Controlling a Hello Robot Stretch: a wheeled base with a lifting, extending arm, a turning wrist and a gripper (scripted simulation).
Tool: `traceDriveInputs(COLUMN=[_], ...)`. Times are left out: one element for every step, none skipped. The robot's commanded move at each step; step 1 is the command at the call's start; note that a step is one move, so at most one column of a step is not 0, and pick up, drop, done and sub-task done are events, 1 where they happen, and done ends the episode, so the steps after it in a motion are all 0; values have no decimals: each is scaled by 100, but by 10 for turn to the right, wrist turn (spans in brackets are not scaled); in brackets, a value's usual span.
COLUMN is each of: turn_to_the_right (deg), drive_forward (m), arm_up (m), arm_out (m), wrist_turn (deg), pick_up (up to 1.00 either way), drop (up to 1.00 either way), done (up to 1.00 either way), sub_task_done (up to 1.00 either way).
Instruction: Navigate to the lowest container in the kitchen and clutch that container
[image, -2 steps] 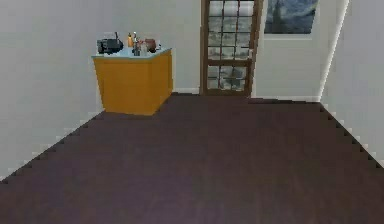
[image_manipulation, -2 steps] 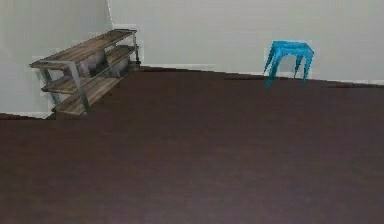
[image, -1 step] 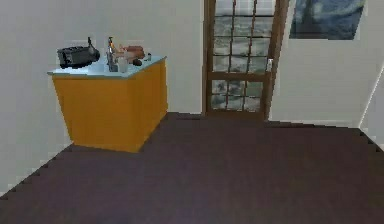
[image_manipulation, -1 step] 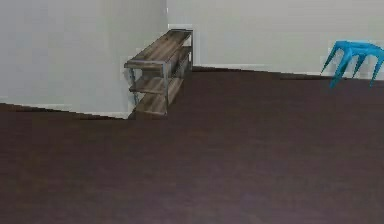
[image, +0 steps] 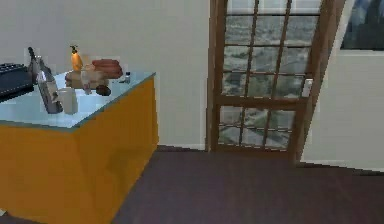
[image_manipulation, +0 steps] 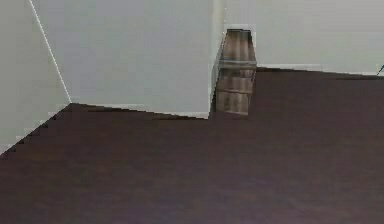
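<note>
The gripper's state cannot be told, and at nine o'clock in the forward view the pale cup, judged the lowest container, is crowded on the orange counter by dark bottles, which could be toppled.

Orange counter (pale top), paned wooden door, brown drawer unit

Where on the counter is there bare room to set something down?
The countertop is bare along its edge facing the door, between the white cup and the food pile, and at the near corner before the bottles. The far end and left side are crowded.
</note>
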Motion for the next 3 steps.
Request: traceDriveInputs(turn_to_the_right=[0, 90, 0], drive_forward=[100, 0, 25], arm_up=[0, 0, 0], arm_out=[0, 0, 0], wrist_turn=[0, 0, 0], pick_up=[0, 0, 0], drop=[0, 0, 0], done=[0, 0, 0], sub_task_done=[0, 0, 0])
